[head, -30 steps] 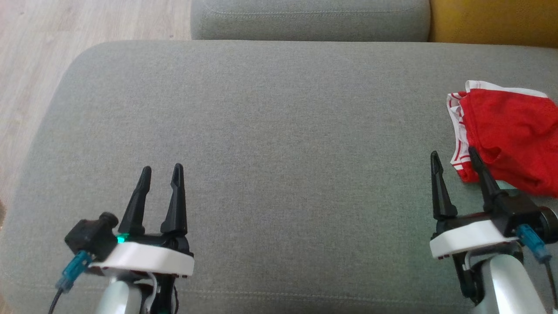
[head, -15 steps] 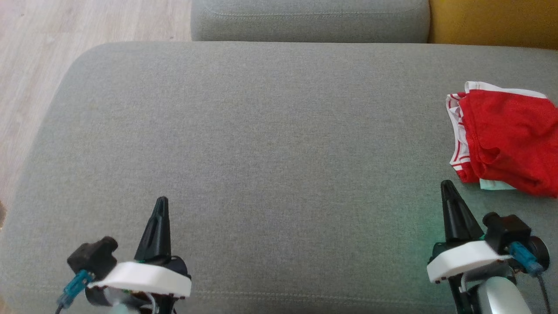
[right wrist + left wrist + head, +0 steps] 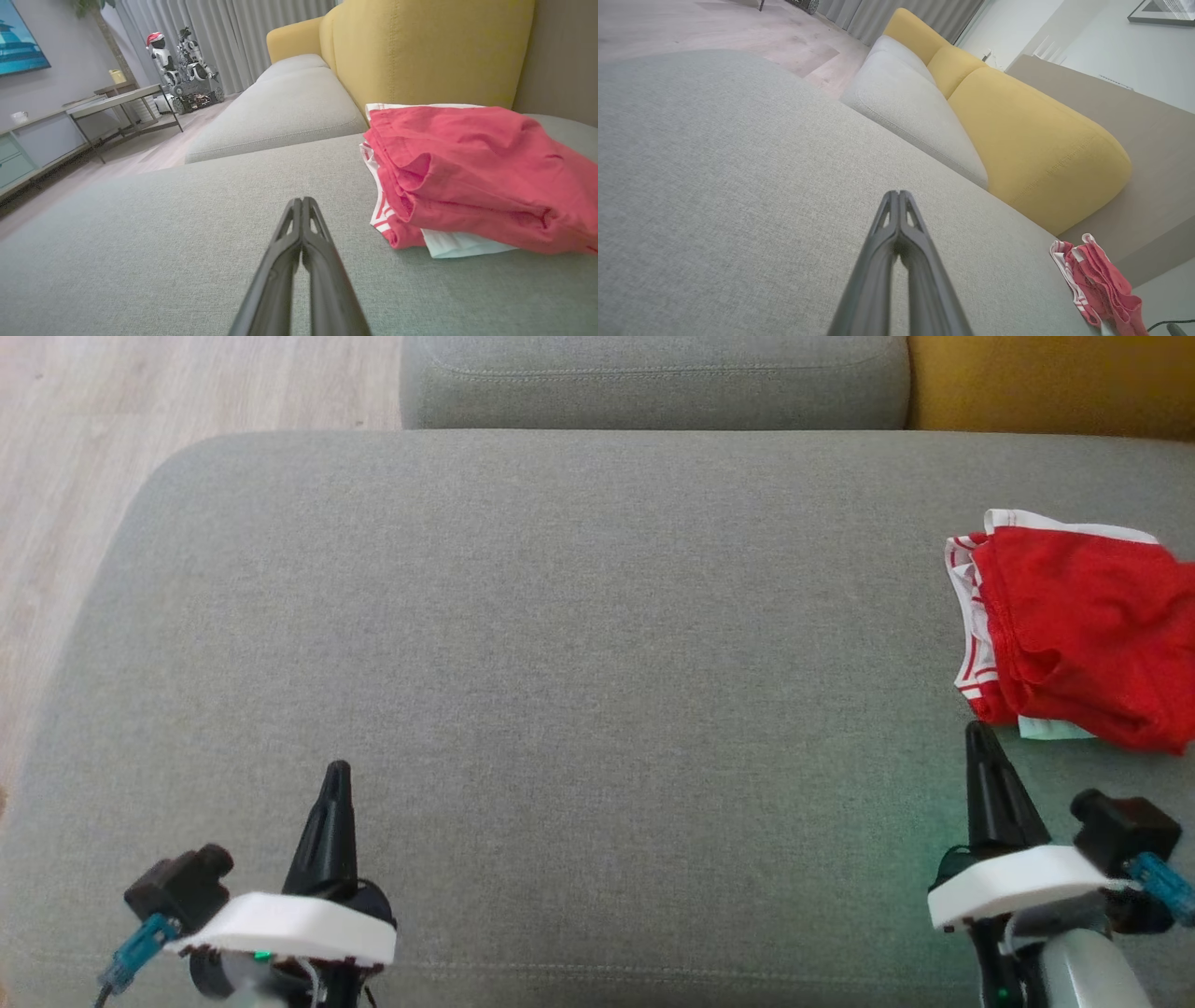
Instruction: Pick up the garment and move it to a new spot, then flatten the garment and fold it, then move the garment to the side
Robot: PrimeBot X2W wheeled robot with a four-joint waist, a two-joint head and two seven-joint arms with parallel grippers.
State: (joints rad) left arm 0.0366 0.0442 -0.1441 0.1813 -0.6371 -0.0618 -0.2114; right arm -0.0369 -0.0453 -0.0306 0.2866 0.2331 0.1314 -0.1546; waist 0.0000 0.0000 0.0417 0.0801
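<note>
**Red garment lies by my right gripper, both pairs of fingers pressed together**

Head view: my left gripper [image 3: 337,773] sits low over the grey seat cushion [image 3: 560,616], its two dark fingers closed into a single spike with nothing between them. My right gripper [image 3: 977,730] is closed in the same way and also empty. The garment [image 3: 1074,635], red with a red-and-white striped band along its edge, lies in a folded bundle just ahead of my right fingertips and slightly to their right. It is near them but not touching. It is well apart from my left gripper, far off to its right. Beyond both grippers a second grey cushion [image 3: 653,383] butts against the seat. A yellow cushion [image 3: 1046,383] is beside it, and pale wooden floor [image 3: 140,411] shows ahead and to the left of my left gripper.

Left wrist view: my fingers meet at the tips above bare grey fabric. The garment is a small red bundle far off to their right, near the seat's edge.

Right wrist view: my fingers are shut tip to tip. The garment fills the space just ahead and to their right, lying on the seat. A pale layer [image 3: 460,245] pokes out from under its near edge. A low table [image 3: 117,100] and a small figure of a robot [image 3: 161,51] stand in the distance, ahead and to the left of my fingers.
</note>
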